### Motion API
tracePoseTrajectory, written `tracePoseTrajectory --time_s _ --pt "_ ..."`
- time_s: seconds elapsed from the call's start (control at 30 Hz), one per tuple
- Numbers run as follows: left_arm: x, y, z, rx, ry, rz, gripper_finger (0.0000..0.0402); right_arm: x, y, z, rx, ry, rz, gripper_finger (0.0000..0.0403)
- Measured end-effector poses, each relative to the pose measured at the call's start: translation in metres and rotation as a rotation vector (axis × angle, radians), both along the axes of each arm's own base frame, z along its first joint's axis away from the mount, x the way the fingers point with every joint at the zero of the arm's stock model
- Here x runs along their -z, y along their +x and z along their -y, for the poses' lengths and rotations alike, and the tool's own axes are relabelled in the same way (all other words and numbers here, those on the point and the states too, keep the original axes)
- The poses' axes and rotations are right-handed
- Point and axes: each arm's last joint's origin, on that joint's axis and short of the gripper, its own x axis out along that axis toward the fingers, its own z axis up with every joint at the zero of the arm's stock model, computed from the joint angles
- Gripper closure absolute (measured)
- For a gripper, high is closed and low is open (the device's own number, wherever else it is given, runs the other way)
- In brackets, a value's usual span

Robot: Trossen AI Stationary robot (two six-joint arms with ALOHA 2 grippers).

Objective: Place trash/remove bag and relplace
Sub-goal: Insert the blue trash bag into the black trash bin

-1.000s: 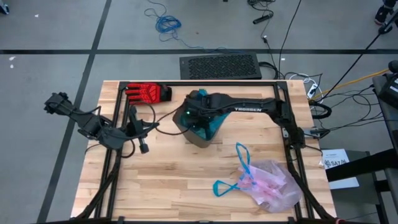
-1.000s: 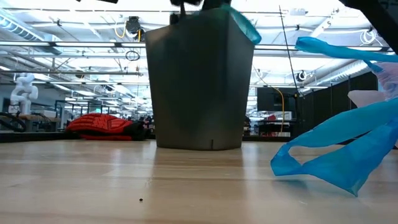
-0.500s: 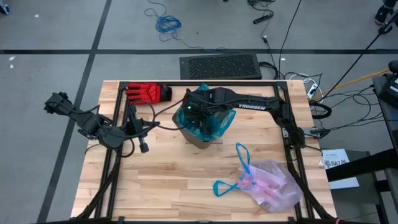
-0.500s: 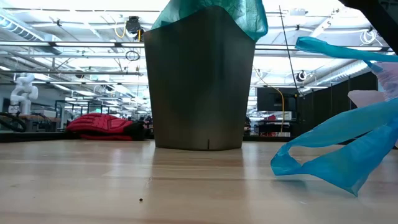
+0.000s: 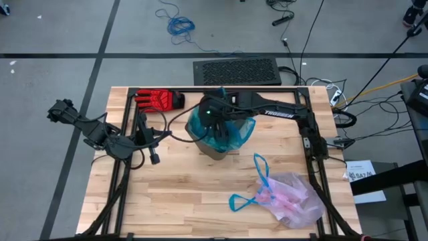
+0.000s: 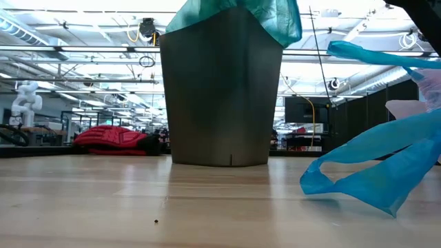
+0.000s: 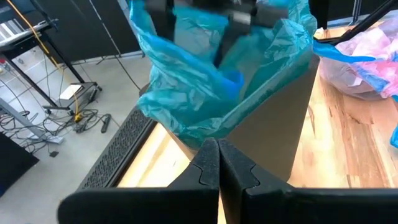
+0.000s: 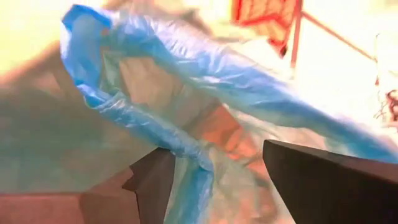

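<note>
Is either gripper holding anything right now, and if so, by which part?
Nothing is held. The right gripper is open over the bin, its fingers apart around the teal bag. The left gripper is shut on nothing.

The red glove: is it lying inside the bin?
No, the red glove lies on the table, beside the bin.

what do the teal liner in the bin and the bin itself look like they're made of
Teal liner: thin glossy plastic film, probably; it crumples, drapes over the rim and lets light through. Bin: looks like rigid matte dark grey plastic, with flat smooth walls, though the look leaves it open.
</note>
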Motion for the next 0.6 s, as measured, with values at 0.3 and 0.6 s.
tracePoseTrajectory --time_s 0.3,0.6 --pt "0.000 0.001 -0.002 -0.018 0.005 -0.003 0.0401 -0.031 -0.017 -0.005 -0.026 -0.015 0.102 0.0167" --pt "0.008 0.008 -0.008 -0.066 0.004 -0.014 0.0401 -0.076 -0.059 -0.028 -0.032 0.032 0.226 0.0167"
